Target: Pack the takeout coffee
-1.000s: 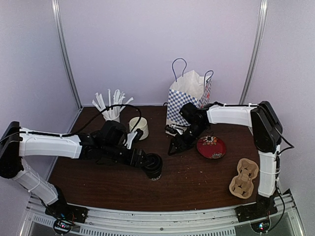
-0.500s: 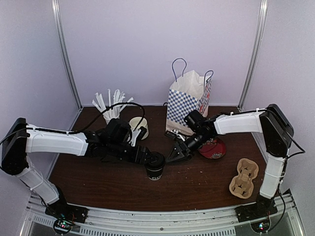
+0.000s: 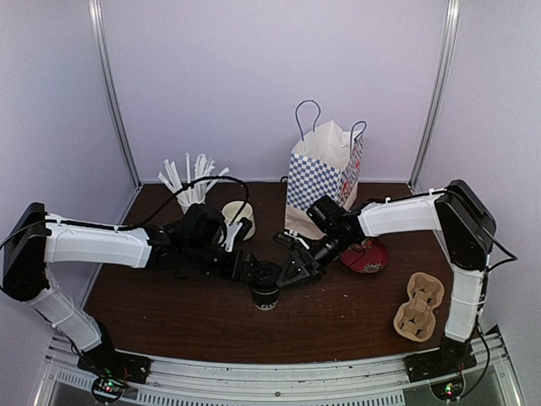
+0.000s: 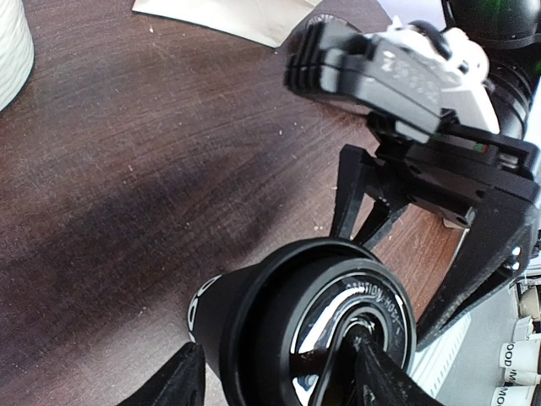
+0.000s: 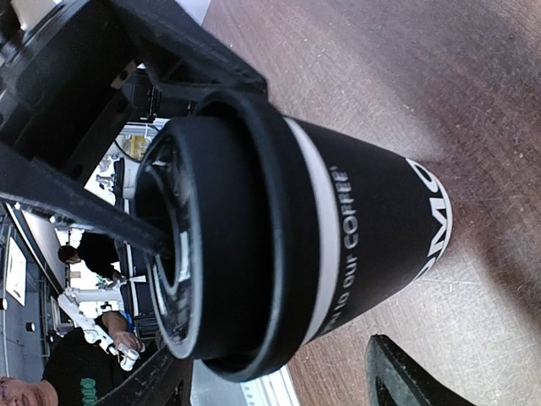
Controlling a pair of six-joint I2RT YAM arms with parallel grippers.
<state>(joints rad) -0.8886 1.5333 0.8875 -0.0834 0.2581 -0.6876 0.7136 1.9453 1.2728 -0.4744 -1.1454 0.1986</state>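
Note:
The takeout coffee (image 3: 265, 293), a black paper cup with white lettering and a black lid, stands on the table near the front middle. It fills the left wrist view (image 4: 304, 326) and the right wrist view (image 5: 338, 220). My left gripper (image 3: 257, 274) reaches in from the left, with its fingers (image 4: 173, 385) close on either side of the cup's top, part open. My right gripper (image 3: 292, 272) comes from the right and is open. Its fingers (image 5: 406, 372) straddle the cup without touching it.
A blue-checked paper bag (image 3: 325, 169) stands at the back middle. A red plate (image 3: 369, 255) lies to its right front, and a cardboard cup carrier (image 3: 420, 306) lies at the front right. A cup of white straws (image 3: 193, 184) and a cream mug (image 3: 238, 218) stand at the back left.
My right gripper has moved left from beside the bag and plate to around the cup. My left arm has hardly moved.

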